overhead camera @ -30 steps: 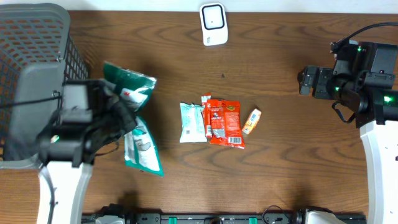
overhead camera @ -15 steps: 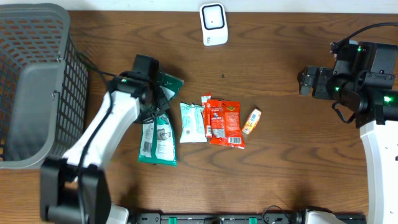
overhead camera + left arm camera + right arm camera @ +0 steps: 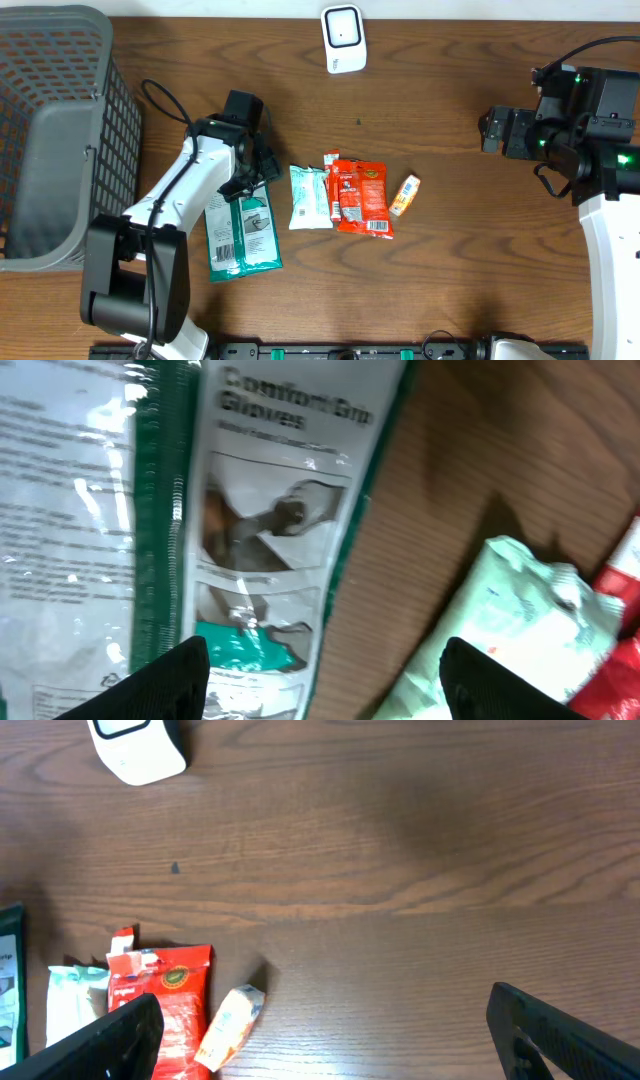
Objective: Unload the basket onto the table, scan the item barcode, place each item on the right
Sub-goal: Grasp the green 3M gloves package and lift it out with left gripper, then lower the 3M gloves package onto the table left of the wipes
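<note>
The green-and-white gloves packet lies flat on the wooden table, left of centre. My left gripper hovers over its upper right edge, open and holding nothing. In the left wrist view the packet fills the left half, and the gripper straddles its green edge and bare wood. The white barcode scanner stands at the table's far edge, also in the right wrist view. My right gripper hangs wide open at the right, over bare wood.
A mint packet, a red packet and a small orange packet lie in a row at the centre. A grey mesh basket fills the far left. The mint packet lies just right of the gloves packet.
My left arm swung from beside the basket to the table centre carrying the gloves packet, laid it flat and opened its jaws. The right arm stayed still.
</note>
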Robot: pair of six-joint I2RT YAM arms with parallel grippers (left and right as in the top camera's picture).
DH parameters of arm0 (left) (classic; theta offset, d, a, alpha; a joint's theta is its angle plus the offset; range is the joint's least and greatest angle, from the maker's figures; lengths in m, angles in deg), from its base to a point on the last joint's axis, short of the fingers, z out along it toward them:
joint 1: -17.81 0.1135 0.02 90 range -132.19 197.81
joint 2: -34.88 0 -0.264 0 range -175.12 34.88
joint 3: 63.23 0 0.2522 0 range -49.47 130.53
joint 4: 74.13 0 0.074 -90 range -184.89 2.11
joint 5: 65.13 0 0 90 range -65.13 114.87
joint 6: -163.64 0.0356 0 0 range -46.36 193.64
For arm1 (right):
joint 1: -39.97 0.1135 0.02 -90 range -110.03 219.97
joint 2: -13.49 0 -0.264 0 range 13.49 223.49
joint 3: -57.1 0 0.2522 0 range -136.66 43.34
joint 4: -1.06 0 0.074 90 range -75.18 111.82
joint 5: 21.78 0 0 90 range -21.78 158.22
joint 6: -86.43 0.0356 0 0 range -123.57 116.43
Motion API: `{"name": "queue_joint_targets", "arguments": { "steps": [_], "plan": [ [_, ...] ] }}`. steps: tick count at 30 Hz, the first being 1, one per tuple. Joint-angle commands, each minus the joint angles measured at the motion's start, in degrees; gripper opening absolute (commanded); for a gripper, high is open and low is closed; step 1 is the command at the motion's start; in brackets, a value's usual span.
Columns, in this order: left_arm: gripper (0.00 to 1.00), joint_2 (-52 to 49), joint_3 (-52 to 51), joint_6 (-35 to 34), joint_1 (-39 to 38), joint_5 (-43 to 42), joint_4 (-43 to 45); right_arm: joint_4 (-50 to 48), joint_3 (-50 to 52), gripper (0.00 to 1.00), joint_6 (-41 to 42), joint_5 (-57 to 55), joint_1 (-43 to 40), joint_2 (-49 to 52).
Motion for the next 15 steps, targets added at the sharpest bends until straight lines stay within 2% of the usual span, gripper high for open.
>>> {"name": "queue_joint_targets", "arguments": {
  "steps": [1, 2, 3, 5, 6, 9, 15],
  "plan": [
    [0.75, 3.3, 3.7, 3.8, 0.1, -2.9, -1.1, 0.1, -0.9, 0.99, 0.5, 0.1, -0.2, -0.4],
    [0.74, 4.3, 3.7, 4.5, 0.1, -2.9, -1.4, 0.1, -0.9, 0.99, 0.5, 0.1, -0.2, -0.4],
    [0.64, 5.3, 3.7, 6.2, 0.1, -2.7, -1.8, 0.1, -0.9, 0.99, 0.5, 0.1, -0.2, -0.4],
    [0.19, 6.6, 3.7, 7.8, 0.1, 3.3, -4.4, 0.1, -0.9, 0.99, 0.5, 0.1, -0.2, -0.4],
    [0.07, 6.7, 3.7, 7.8, 0.1, 7.9, -6.2, 0.1, -0.9, 0.99, 0.5, 0.1, -0.2, -0.4],
    [0.07, 6.6, 2.5, 7.8, 0.1, 17.1, -11.2, 0.1, -0.9, 0.99, 0.5, 0.1, -0.2, -0.4],
    [0.08, 6.6, -3.3, 6.7, 1.8, 19.7, -11.9, 0.1, -0.9, 0.99, 0.5, 0.1, -0.2, -0.4]
  ]
}}
